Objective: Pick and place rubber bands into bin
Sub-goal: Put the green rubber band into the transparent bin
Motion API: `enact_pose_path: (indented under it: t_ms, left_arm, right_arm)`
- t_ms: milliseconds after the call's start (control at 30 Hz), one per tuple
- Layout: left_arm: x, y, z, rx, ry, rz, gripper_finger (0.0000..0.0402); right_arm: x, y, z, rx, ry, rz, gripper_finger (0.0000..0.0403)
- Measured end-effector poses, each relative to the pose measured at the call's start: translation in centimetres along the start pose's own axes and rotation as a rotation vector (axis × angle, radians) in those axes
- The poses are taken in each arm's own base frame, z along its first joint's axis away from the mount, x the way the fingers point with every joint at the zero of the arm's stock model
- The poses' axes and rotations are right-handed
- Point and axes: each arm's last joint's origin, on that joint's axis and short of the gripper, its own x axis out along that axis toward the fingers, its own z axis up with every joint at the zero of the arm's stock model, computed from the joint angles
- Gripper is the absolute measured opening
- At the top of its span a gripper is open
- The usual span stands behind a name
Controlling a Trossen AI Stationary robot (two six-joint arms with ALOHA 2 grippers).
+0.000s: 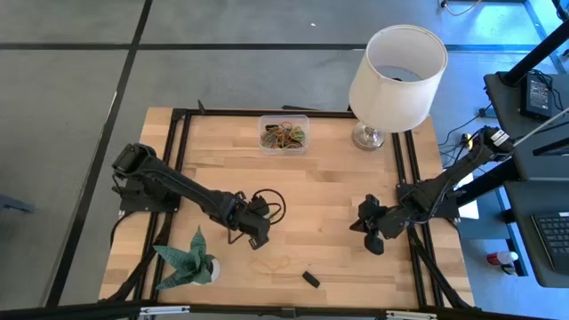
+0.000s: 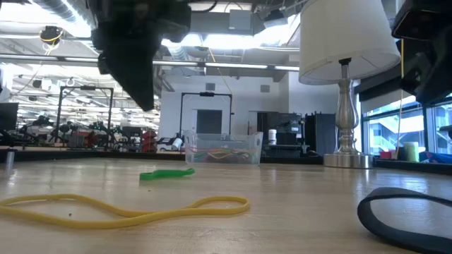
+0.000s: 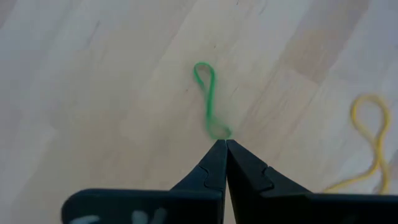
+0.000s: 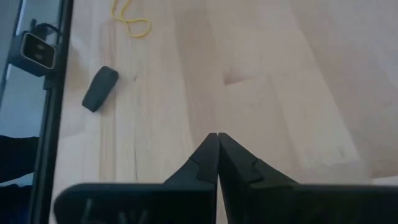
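A green rubber band [image 3: 208,99] lies flat on the wood, also seen in the low view [image 2: 167,173]. My left gripper [image 3: 224,143] is shut and hovers above its near end [image 1: 255,228], clear of the table. A yellow rubber band [image 1: 271,264] lies near the table's near edge [image 2: 127,209]. The clear bin [image 1: 284,135] stands at the far edge and holds several coloured bands [image 2: 222,150]. My right gripper [image 4: 217,135] is shut over bare wood at the table's right [image 1: 373,236].
A white lampshade on a metal foot [image 1: 396,76] stands right of the bin. A small black block [image 1: 310,279] lies near the front edge, and a green paper plant [image 1: 188,258] at the front left. A black cable loop [image 1: 271,204] sits by the left gripper.
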Motion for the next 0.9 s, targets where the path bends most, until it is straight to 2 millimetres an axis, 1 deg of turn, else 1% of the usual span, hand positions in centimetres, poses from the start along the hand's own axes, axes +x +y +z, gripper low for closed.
enact_pose_path:
  t_ms: [100, 200, 367, 500, 633, 900]
  left_arm:
    - [0.5, 0.1, -0.3, -0.069, 0.029, 0.034, 0.0017]
    - [0.8, 0.2, -0.2, -0.129, 0.039, 0.043, 0.0039]
    - [0.9, 0.5, -0.1, -0.151, 0.046, 0.059, 0.0082]
    - [1.2, 0.6, 0.1, -0.156, 0.048, 0.067, 0.0105]
    - [2.6, 0.4, 0.0, -0.165, 0.061, 0.09, 0.0115]
    - [6.6, -0.7, 0.4, -0.154, 0.028, 0.068, 0.0119]
  right_arm:
    - [0.1, 0.0, -0.2, -0.004, -0.003, 0.01, 0.0009]
    - [0.0, 0.0, -0.3, -0.01, 0.004, 0.01, 0.0009]
    - [0.0, 0.1, -0.3, -0.017, 0.002, 0.013, 0.0009]
    - [0.0, 0.0, -0.3, -0.036, 0.001, 0.013, 0.0009]
    - [0.0, 0.0, -0.3, -0.041, 0.002, 0.012, 0.001]
    - [0.0, 0.0, -0.4, -0.043, 0.003, 0.011, 0.001]
